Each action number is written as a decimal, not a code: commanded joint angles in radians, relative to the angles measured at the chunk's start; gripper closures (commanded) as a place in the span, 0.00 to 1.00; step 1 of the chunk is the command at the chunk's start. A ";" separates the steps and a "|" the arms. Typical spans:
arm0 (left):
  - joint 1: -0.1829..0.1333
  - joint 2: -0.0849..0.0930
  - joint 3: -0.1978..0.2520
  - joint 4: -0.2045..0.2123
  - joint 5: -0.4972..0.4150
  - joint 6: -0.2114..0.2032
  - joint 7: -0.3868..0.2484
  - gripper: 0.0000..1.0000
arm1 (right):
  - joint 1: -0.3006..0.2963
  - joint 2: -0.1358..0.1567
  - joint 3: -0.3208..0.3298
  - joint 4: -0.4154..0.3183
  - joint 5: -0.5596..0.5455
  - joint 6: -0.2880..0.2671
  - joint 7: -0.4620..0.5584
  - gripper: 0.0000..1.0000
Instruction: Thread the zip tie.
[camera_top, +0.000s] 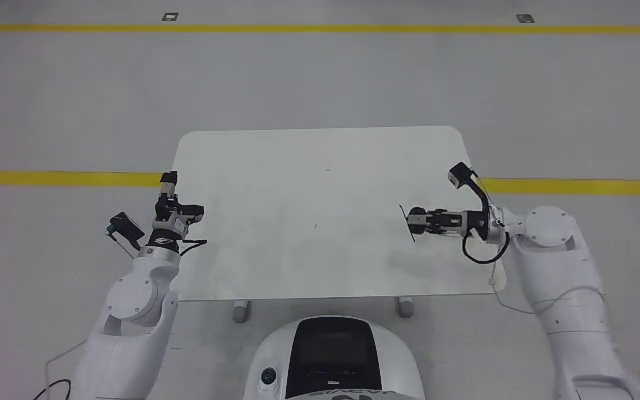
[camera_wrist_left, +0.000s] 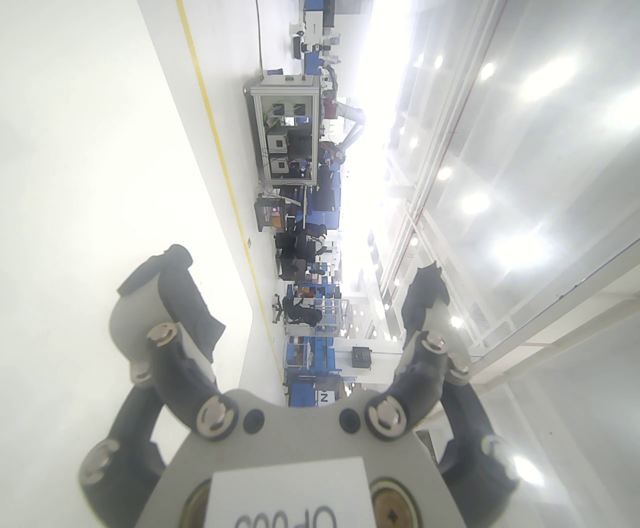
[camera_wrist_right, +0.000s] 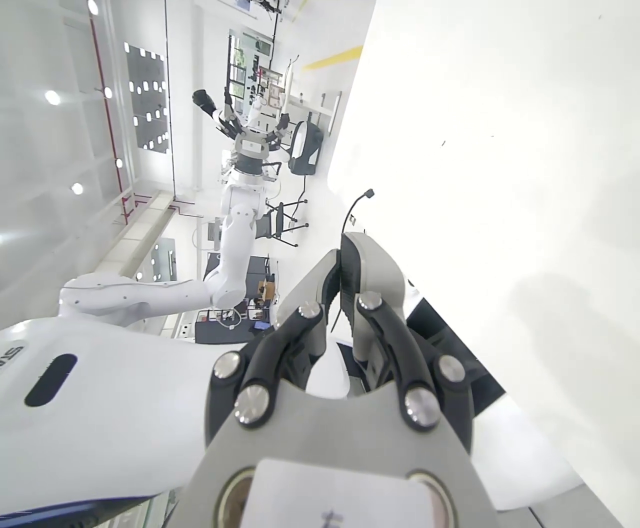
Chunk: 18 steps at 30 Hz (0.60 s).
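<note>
**Tie clamped in right, threading not started**

My right gripper (camera_wrist_right: 342, 245) is shut tight on the tie (camera_wrist_right: 356, 205), pinching it partway along the strap. The head end curves out of one side of the pinch and the tail sticks out the other. Neither end is touching anything else.

My left gripper (camera_wrist_left: 305, 272) has its fingers wide apart and nothing in them. It sits at the opposite edge of the table (camera_top: 300, 170), well apart from the tie, so the tie is straight across the table from my left hand.

My read is that we're at hold-and-present: there's no loop yet and the tail isn't in the head.

For the next move, I'd bring the left over, take the free tail just beside my right fingertips, bend it round and line it up with the head slot. The strap is thin and floppy, so the aim has to be tight.
</note>
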 joint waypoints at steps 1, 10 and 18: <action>0.000 0.000 0.000 0.000 0.000 0.000 0.000 0.00 | 0.005 0.011 -0.004 0.005 -0.019 0.000 0.000 1.00; 0.000 0.000 0.000 0.000 0.000 0.000 0.000 0.00 | 0.007 0.013 -0.003 0.009 -0.028 0.000 0.000 1.00; 0.000 0.000 0.000 0.000 0.000 0.000 0.000 0.00 | -0.082 0.004 -0.038 -0.153 -0.103 0.000 -0.225 1.00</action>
